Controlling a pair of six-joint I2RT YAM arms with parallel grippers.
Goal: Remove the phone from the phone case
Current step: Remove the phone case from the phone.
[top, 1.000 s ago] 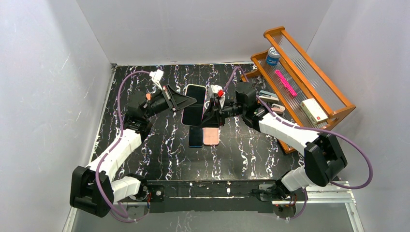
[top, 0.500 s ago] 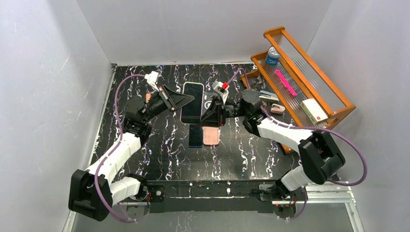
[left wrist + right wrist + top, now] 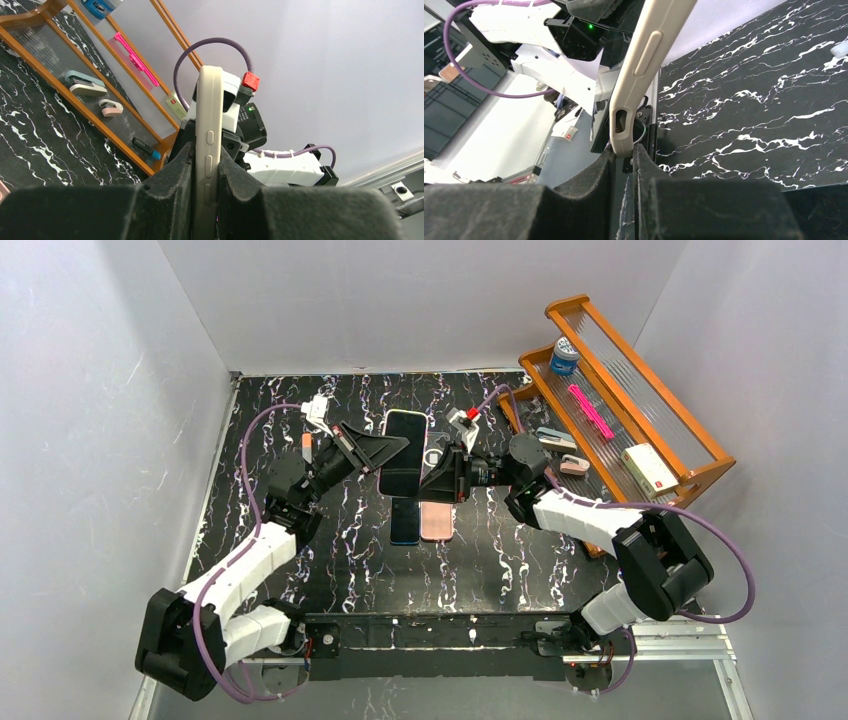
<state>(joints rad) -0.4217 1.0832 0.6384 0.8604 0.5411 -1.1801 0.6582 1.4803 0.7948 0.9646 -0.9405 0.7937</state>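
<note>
A phone in a cream case [image 3: 403,453] is held above the black marble table, between both grippers, screen up in the top view. My left gripper [image 3: 384,451] is shut on the case's left long edge; in the left wrist view the case's side with its buttons [image 3: 208,145] stands clamped between my fingers [image 3: 206,187]. My right gripper [image 3: 434,473] is shut on the case's near right corner; in the right wrist view that corner [image 3: 640,70] sits pinched at my fingertips [image 3: 624,152]. The phone sits inside the case.
A dark phone with a blue edge [image 3: 405,524] and a pink case [image 3: 437,523] lie flat on the table below the held phone. A wooden rack [image 3: 700,472] stands at the right with a blue-capped bottle [image 3: 564,355], a pink pen [image 3: 591,411] and a white box [image 3: 648,468].
Both grippers keep hold of the cased phone. It has stayed in about the same place, and the right wrist has turned around it. The left arm has moved little.
</note>
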